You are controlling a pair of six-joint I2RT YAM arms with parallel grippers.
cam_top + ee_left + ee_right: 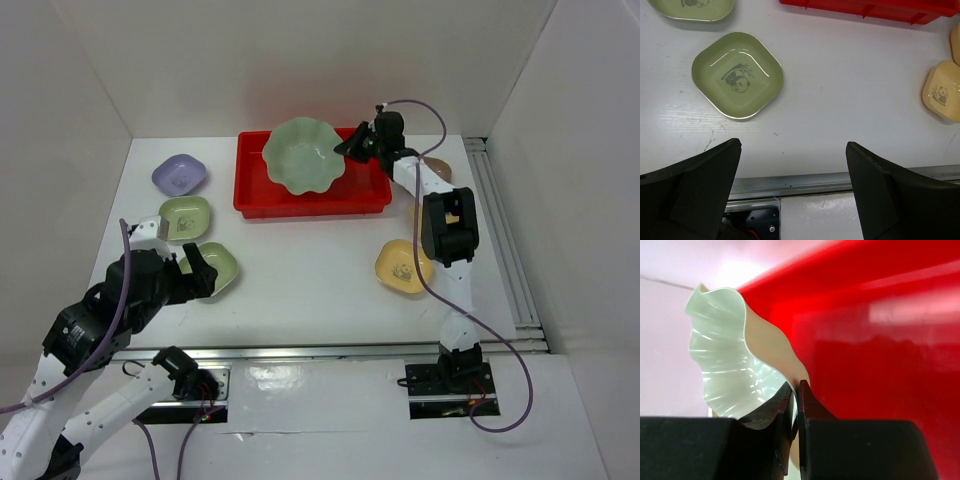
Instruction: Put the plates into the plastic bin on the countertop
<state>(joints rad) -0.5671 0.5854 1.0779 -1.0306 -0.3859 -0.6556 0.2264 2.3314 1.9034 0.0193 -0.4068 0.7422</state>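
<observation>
The large pale green scalloped dish (303,155) is over the left-middle of the red plastic bin (365,196). My right gripper (352,148) is shut on the dish's right rim; in the right wrist view the fingers (797,390) pinch the rim of the dish (725,360), with the bin (880,340) behind. My left gripper (200,272) is open and empty by a green plate (220,268) at the near left. In the left wrist view that plate (737,75) lies beyond the open gripper (792,145). I cannot tell if the dish touches the bin floor.
On the white countertop a lavender plate (180,174) and a second green plate (186,217) lie at the left. A yellow plate (404,266) lies right of centre. Another yellow plate (414,212) and a brownish-pink one (438,170) are partly hidden by the right arm. A metal rail (505,240) runs along the right.
</observation>
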